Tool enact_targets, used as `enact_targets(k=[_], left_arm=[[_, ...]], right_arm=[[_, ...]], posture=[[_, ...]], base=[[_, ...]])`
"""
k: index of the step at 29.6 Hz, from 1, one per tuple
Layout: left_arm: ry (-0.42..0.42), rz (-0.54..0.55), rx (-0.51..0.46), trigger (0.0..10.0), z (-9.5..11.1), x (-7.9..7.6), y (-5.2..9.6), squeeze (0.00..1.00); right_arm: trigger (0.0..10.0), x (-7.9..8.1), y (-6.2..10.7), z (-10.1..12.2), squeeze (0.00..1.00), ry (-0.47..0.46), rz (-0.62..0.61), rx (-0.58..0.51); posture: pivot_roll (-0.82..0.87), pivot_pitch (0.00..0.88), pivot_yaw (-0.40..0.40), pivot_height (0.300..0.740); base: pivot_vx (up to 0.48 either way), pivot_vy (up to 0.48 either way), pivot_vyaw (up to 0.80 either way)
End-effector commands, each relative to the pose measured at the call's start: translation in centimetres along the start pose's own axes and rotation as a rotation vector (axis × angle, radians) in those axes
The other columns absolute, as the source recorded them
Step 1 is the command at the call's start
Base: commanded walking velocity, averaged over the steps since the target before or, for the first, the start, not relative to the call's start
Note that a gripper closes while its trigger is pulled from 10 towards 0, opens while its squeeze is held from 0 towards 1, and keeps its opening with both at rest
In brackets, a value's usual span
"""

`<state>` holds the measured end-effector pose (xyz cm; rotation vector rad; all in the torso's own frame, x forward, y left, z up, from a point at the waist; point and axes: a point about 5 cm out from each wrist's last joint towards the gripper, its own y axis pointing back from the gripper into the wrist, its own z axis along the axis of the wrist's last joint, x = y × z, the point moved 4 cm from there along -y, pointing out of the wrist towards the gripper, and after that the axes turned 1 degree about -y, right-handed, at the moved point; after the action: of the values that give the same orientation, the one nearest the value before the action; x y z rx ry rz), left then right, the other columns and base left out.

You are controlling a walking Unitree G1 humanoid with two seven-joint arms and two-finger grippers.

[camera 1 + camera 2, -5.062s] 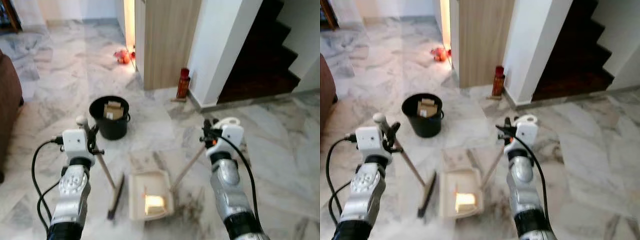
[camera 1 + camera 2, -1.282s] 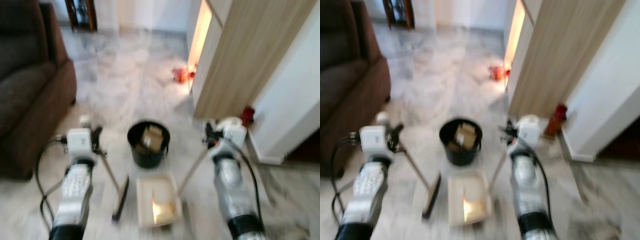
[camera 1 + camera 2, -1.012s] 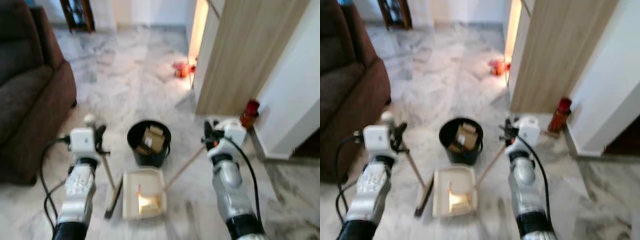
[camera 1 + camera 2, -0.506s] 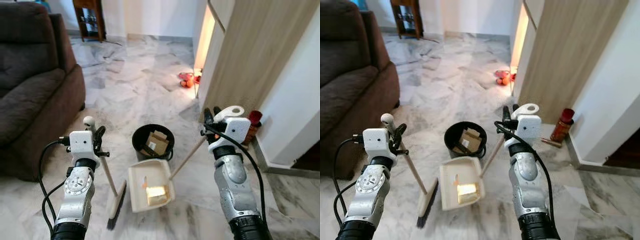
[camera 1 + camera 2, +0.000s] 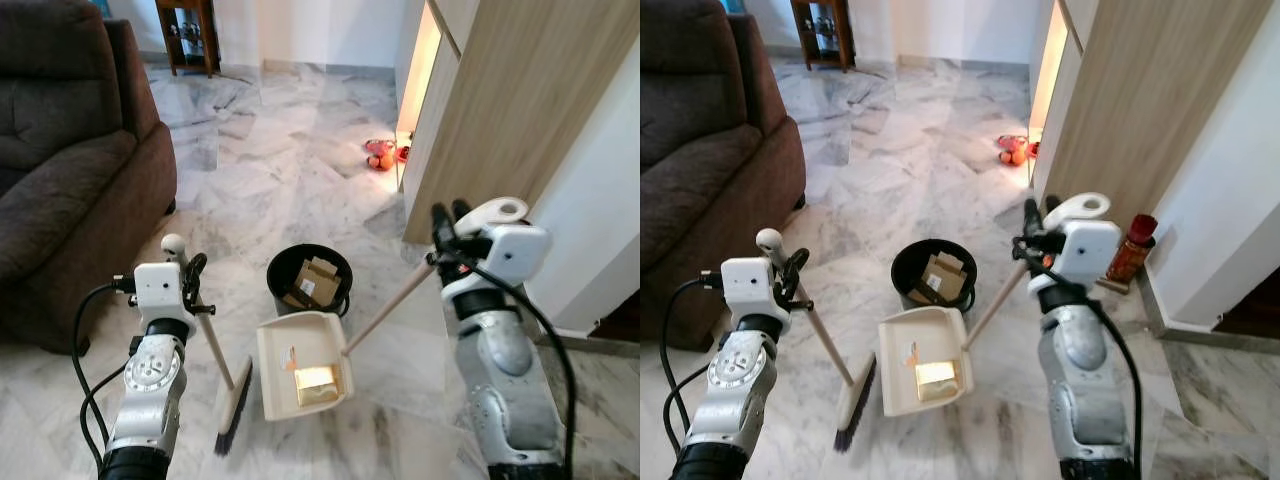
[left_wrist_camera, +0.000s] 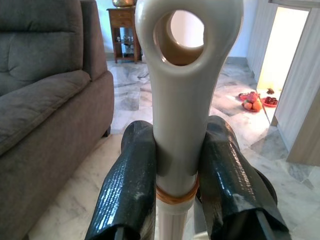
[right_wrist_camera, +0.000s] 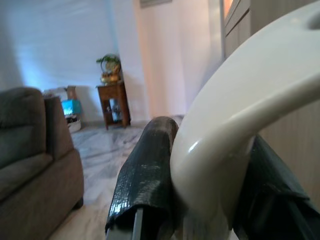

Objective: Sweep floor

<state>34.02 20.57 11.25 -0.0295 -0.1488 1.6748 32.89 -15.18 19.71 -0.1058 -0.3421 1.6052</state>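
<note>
Left wrist view puts the left gripper (image 6: 175,165) closest of all, its two black fingers (image 6: 127,190) pinched on either side of the cream handle end of the broom (image 5: 215,350), just below the hanging loop. From the head cameras that broom slants down and away from the left gripper (image 5: 190,283) to a dark-bristled head resting on the marble floor (image 5: 270,170), slightly toward the robot's right of the gripper. The right gripper (image 7: 200,175) is clamped the same way, black fingers (image 7: 145,170) pressed against the curved white grip of the dustpan (image 5: 300,365). In the left eye view the right gripper (image 5: 447,232) is raised at about chest height, and the wooden pole runs from it down and toward the robot's left to the cream pan, which lies between the two grippers and below them, just beside the broom head; a small yellowish scrap sits in the pan. Just beyond the pan, touching or nearly touching its far rim, stands a black bucket (image 5: 308,280) with cardboard pieces inside. Past the right gripper, a red bottle (image 5: 1129,247) stands at the foot of a white wall next to a wooden panel (image 5: 500,110). To the far side of the left gripper sits a brown sofa (image 5: 70,160). Farther off, red items (image 5: 381,155) lie on the floor by a lit doorway, and a small wooden side table (image 5: 187,35) stands at the far wall.
</note>
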Motion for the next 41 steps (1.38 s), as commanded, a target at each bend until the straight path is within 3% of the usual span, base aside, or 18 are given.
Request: enact_targets(k=[1, 11, 29, 41], left_arm=[[-0.014, 0.008, -0.055, 10.0, 1.0, 0.1, -0.1, 0.0], [-0.011, 0.02, -0.051, 10.0, 0.9, 0.5, 0.3, 0.0], [-0.056, 0.13, -0.076, 10.0, 1.2, 3.2, 1.9, 0.0], [-0.049, 0.131, -0.085, 10.0, 1.4, 2.9, 1.7, 0.0]], right_arm=[[10.0, 0.4, -0.8, 3.5, 0.0, -0.02, 0.002, -0.124], [10.0, 1.0, -2.4, 6.8, 0.0, -0.043, -0.032, -0.218], [10.0, 1.5, -3.1, 7.2, 0.0, -0.063, -0.037, -0.232], [10.0, 1.8, -3.1, 6.9, 0.0, -0.068, -0.025, -0.22]], posture=[[0.03, 0.011, -0.037, 0.74], [0.03, 0.018, -0.04, 0.74], [0.04, 0.038, -0.039, 0.74], [0.04, 0.036, -0.044, 0.74]], base=[[0.0, 0.0, 0.0], [0.0, 0.0, 0.0], [0.339, 0.0, 0.0], [0.409, 0.0, 0.0]])
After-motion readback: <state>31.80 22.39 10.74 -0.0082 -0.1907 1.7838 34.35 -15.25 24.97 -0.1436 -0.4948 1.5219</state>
